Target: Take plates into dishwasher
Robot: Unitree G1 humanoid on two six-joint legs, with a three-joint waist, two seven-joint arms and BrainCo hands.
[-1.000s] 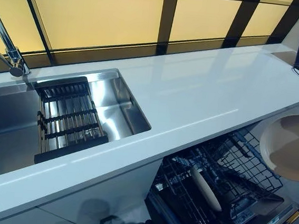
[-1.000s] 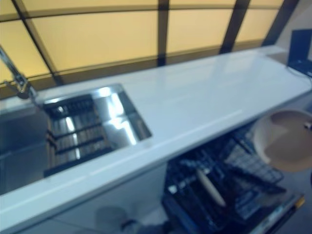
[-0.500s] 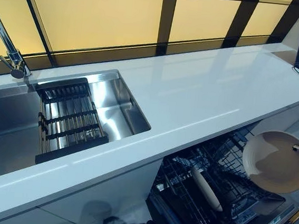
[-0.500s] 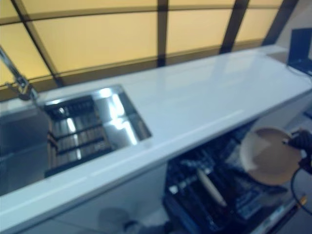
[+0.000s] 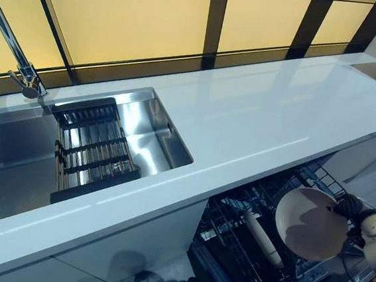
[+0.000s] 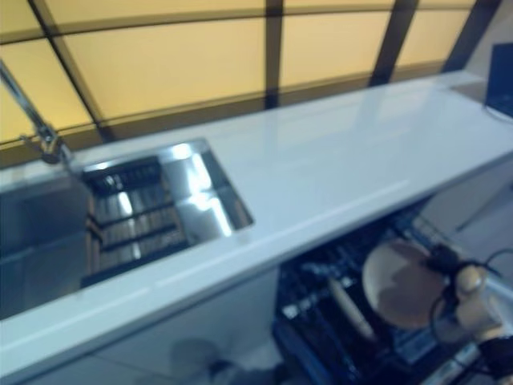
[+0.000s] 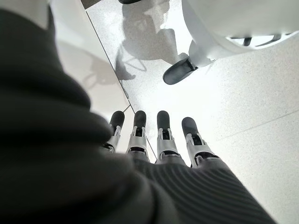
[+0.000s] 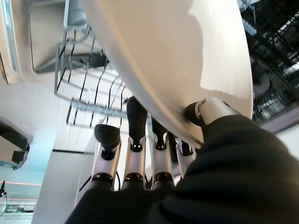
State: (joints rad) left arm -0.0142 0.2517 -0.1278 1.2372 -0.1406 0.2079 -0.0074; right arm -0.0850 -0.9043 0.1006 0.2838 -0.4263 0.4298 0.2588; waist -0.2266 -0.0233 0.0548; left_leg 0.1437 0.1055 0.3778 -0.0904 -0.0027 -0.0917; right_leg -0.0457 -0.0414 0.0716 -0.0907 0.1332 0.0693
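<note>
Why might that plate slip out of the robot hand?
The plate looks smooth and glossy, so it is probably slippery. The right robot hand pinches only its rim, so it may tilt. It looks stiff and probably breakable if dropped onto the dishwasher rack.

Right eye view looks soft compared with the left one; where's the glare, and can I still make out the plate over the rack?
Right eye view: blurred throughout, the plate only a pale disc in the right hand. Left eye view: crisp, the dishwasher rack wires distinct; glare streaks on the white counter and the sink wall. Left wrist view: the floor is washed out bright past the left hand.
</note>
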